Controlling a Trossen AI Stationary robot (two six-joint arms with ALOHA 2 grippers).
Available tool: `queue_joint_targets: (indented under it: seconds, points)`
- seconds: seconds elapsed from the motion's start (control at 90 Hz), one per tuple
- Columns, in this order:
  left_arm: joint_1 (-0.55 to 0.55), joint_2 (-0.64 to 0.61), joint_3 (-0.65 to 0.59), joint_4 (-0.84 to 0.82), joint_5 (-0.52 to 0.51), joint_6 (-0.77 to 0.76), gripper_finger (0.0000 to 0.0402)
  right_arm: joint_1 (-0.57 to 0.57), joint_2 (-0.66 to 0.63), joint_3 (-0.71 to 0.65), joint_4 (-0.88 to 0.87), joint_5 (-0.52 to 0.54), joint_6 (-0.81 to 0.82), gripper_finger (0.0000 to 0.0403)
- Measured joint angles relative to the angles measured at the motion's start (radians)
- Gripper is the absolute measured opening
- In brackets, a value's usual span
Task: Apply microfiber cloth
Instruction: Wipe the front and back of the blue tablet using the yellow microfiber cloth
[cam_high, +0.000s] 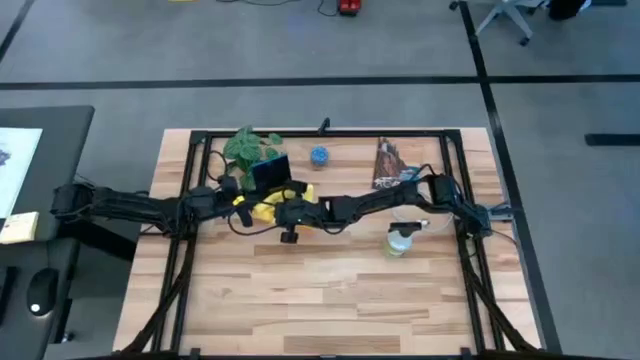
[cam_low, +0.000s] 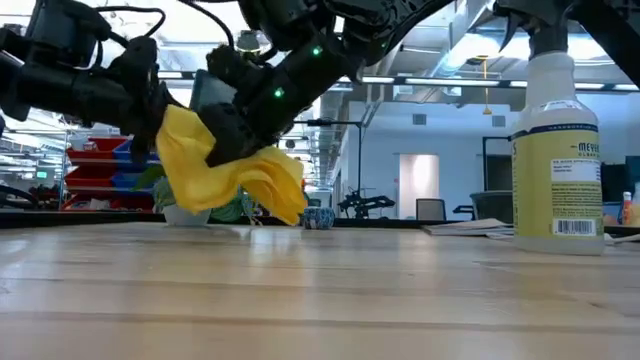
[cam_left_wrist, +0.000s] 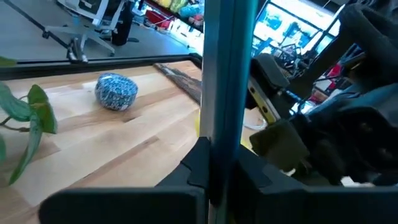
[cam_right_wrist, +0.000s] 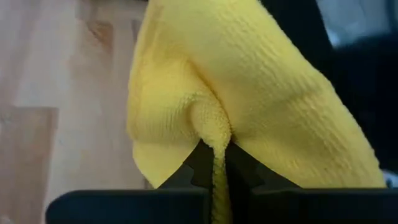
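Left gripper (cam_high: 252, 196) clamped on the edge of the tablet (cam_high: 270, 173), which I see standing upright, raised off the table (cam_high: 330, 300) just in front of the potted plant (cam_high: 247, 148). In my left wrist view the tablet's thin edge sits pinched between the fingers (cam_left_wrist: 193, 168). Right gripper (cam_high: 290, 207) next, meeting the left near table centre, clenched on the microfiber cloth (cam_low: 235, 170); a fold runs down between its fingers (cam_right_wrist: 245, 171). Cloth hangs bunched against the tablet's lower part, clear of the wood in the low view. Blue speckled ball (cam_high: 319, 155) behind. Spray bottle (cam_high: 399, 240) farther right, upright, well apart.
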Motion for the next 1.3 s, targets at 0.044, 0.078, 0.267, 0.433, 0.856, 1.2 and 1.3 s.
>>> queue_joint_targets:
  seconds: [0.044, 0.078, 0.267, 0.433, 0.856, 1.2, 1.3]
  points:
    - [0.000, 0.000, 0.000, 0.000, 0.000, 0.000, 0.0011, 0.000, -0.001, 0.000, -0.023, 0.015, 0.009, 0.0001]
    - [0.000, 0.000, 0.000, 0.000, 0.000, 0.000, 0.0011, 0.000, -0.002, 0.000, -0.043, 0.031, 0.018, 0.0001]
    - [0.000, 0.000, 0.000, -0.031, 0.000, -0.001, 0.0011, -0.002, -0.002, 0.000, -0.158, 0.129, 0.037, 0.0001]
    - [0.000, 0.000, 0.000, -0.034, 0.003, 0.004, 0.0011, -0.004, -0.027, -0.002, -0.207, 0.171, 0.038, 0.0001]
    - [-0.004, -0.001, 0.001, -0.080, 0.038, 0.013, 0.0011, -0.007, -0.141, 0.004, 0.088, 0.024, -0.049, 0.0001]
    - [-0.004, 0.000, 0.001, -0.038, 0.035, 0.018, 0.0011, -0.017, -0.054, 0.008, 0.265, -0.119, -0.050, 0.0001]
    - [-0.010, 0.001, -0.001, -0.030, 0.033, 0.021, 0.0011, -0.029, -0.045, 0.009, 0.267, -0.158, -0.024, 0.0001]
